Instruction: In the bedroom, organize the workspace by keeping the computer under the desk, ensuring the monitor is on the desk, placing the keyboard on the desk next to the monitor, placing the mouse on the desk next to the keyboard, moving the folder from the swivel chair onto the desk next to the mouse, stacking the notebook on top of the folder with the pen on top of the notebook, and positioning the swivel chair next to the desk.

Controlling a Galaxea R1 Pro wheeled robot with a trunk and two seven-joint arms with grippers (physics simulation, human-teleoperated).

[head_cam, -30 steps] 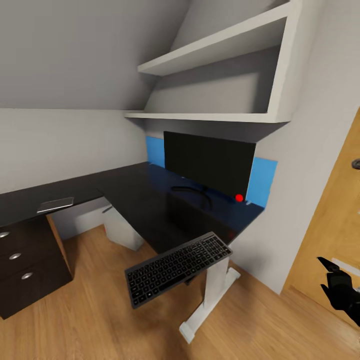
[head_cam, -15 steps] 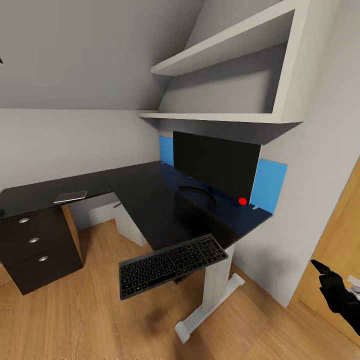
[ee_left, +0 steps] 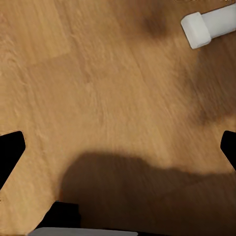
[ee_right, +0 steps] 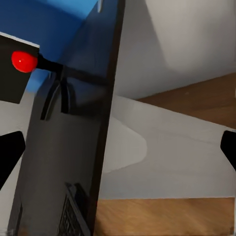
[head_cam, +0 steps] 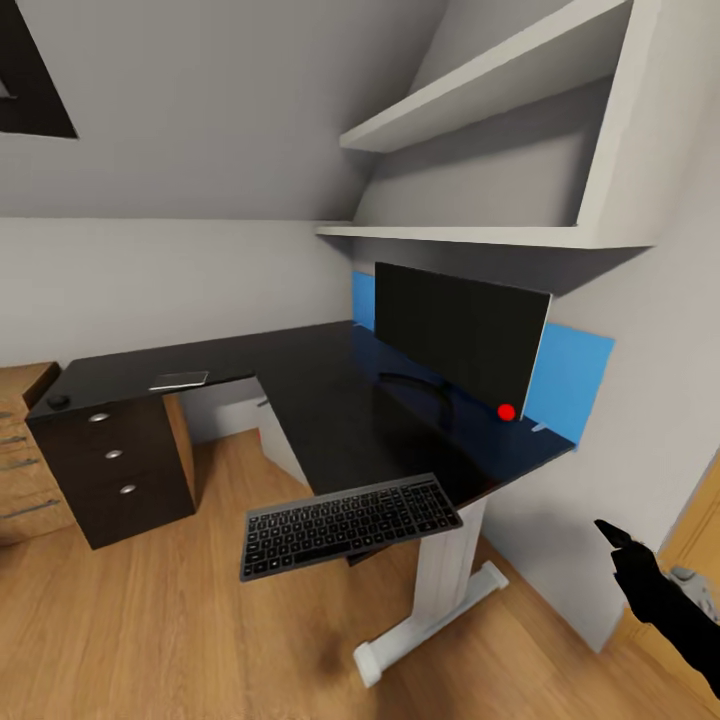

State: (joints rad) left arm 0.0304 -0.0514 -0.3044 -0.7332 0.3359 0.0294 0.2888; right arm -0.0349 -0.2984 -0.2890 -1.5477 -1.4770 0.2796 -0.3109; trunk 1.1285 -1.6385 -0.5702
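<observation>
The black L-shaped desk carries the wide black monitor, whose red dot is in the right wrist view. The silver-grey keyboard lies over the desk's near corner, jutting past its edge. A small dark mouse and a thin flat notebook lie on the far wing. The pale computer stands under the desk. My left gripper is open over the wood floor. My right gripper is open and empty, low beside the desk's end.
A black drawer block stands under the desk's far wing, with a light-wood drawer unit beside it. White shelves hang above the monitor, backed by a blue wall panel. The desk's white foot lies on the floor.
The camera has swung left, so the drawer block and the wood unit have come further into view. The keyboard stays by the desk's end. My right gripper sits slightly further left in the picture.
</observation>
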